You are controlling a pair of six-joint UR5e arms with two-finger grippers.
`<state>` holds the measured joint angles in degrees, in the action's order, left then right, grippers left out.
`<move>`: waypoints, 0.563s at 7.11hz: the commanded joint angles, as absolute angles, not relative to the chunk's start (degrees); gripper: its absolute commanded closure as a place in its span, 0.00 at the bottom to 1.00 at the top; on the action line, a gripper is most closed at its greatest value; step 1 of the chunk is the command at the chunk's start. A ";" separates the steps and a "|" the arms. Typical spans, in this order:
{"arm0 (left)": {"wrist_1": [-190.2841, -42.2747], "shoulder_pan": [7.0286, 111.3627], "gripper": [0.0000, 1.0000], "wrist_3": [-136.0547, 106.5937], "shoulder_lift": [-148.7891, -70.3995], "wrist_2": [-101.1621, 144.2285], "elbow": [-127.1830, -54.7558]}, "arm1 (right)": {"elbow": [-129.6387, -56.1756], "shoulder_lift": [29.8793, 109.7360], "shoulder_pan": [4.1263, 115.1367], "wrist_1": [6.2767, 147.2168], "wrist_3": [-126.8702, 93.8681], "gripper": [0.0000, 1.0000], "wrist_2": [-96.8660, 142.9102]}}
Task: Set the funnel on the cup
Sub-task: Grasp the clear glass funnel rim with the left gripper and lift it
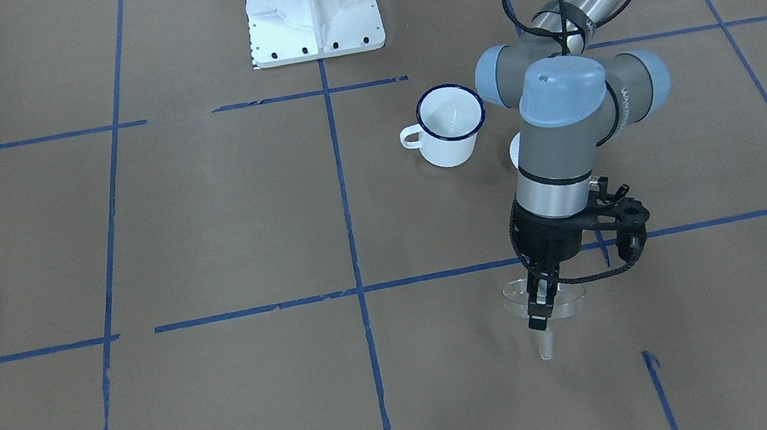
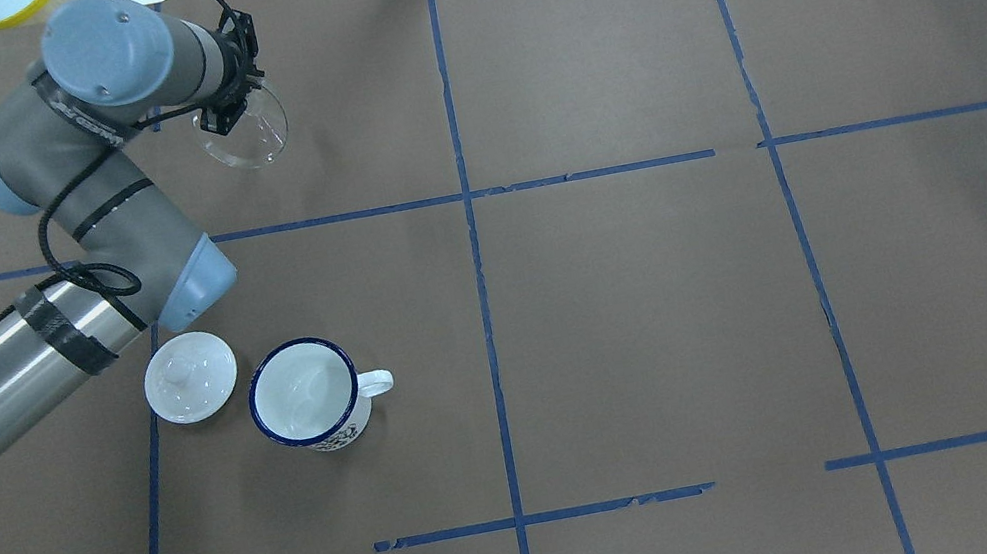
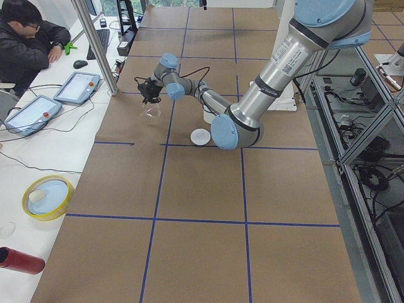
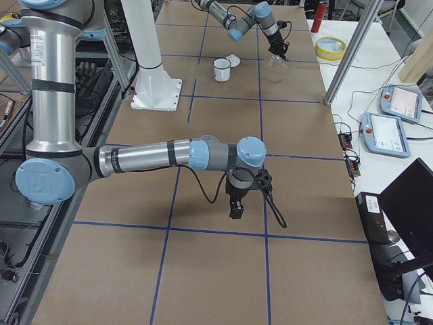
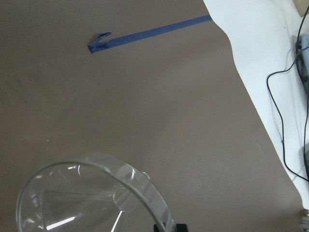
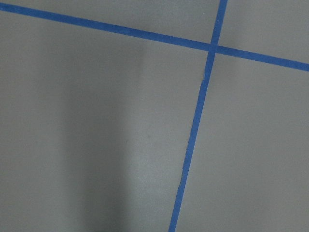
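Pinching the rim of the small clear see-through funnel (image 2: 254,139), the left tool (image 2: 226,119) is clenched on it, well apart from the white enamel cup with dark-blue rim (image 2: 309,407). Whether the spout touches the brown worktop (image 2: 662,308) is unclear. The right tool (image 4: 235,212) shows only from the side, so I cannot tell its state.

I am working in a robotics lab. The wide table covered in brown paper (image 2: 663,318) is gridded with blue tape lines (image 2: 486,319). A white metal pedestal (image 4: 145,47) is bolted to it. Grey touchscreen teach pendants (image 3: 77,86) lie on the white side bench (image 3: 38,158), where a dark-jacketed operator (image 3: 28,38) sits by an aluminium frame post (image 3: 95,44).
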<state>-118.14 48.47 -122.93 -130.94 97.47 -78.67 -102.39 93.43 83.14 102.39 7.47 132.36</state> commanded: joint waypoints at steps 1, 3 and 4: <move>-106.60 52.02 1.00 -114.85 -129.21 104.40 -90.98 | -102.39 93.43 83.14 102.39 7.47 0.00 132.36; -93.42 52.03 1.00 -103.86 -125.18 109.04 -104.78 | -102.39 93.43 83.14 102.39 7.47 0.00 132.36; -85.16 52.03 1.00 -98.58 -125.33 112.38 -110.77 | -102.39 93.43 83.14 102.39 7.47 0.00 132.36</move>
<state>-94.65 51.97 -105.18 -126.05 108.64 -103.05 -102.39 93.43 83.15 102.41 7.47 132.36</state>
